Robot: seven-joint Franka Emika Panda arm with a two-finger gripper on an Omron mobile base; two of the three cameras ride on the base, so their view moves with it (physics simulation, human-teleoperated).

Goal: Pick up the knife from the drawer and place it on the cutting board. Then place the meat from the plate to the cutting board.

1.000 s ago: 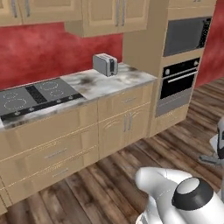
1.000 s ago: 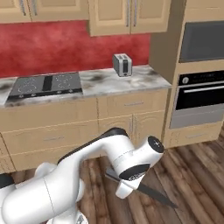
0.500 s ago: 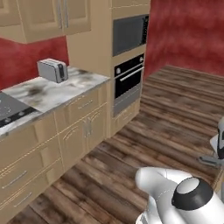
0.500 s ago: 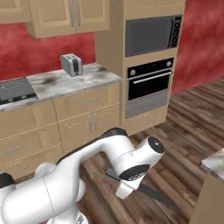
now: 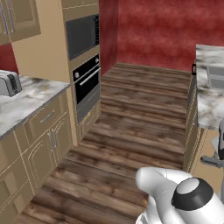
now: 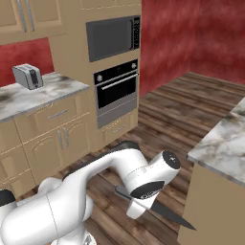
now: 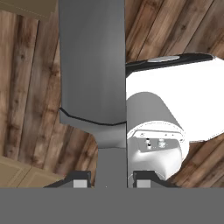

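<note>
Left base view, left to right: toaster on the marble counter at the left edge, with tan cabinets under it. Next comes the tall tan column with the microwave above the oven. Red wall at the back, wood floor through the middle. Second marble counter on the right side. Arm's white joint at bottom right.

Right base view, same order: toaster on the counter top left, drawers and doors below, then microwave over oven, then the red wall corner. Marble island corner at right, tan side panel under it. The arm curls up from lower left, wrist low over the floor. Knife sticks out of the hand, grey blade running down to the right and the tip close to the island's panel. Whether it touches, can't tell.

Hand view: gripper clamped tight on the knife. Fingertips sit either side of the narrow part where the blade necks down. The broad grey blade runs away from the camera up the frame, over floor planks. A tan cabinet edge shows at top left and bottom left.

Knife is in the gripper, in the air above the floor, between the cabinet run and the island.
</note>
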